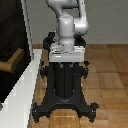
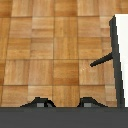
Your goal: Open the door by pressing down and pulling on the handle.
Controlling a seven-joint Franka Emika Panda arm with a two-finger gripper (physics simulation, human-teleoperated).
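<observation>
While the door [image 1: 11, 45] fills the exterior view's left, its tan handle [image 1: 10, 63] juts toward the room; right of it stands the black pedestal [image 1: 64, 85] bearing the arm [image 1: 67, 25]. The gripper [image 2: 64, 103] shows two fingertips [image 2: 40, 103] well apart, holding nothing, over the wooden floor [image 2: 50, 50].

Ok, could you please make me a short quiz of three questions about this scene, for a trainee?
1. True or false: the gripper is shut on the handle.
2. The floor is: A) wooden parquet, B) grey carpet, C) white tiles.
3. Fill in: the door stands at the exterior view's ____.

Key: 1 false, the gripper is open and away from the handle; 2 A; 3 left.
</observation>
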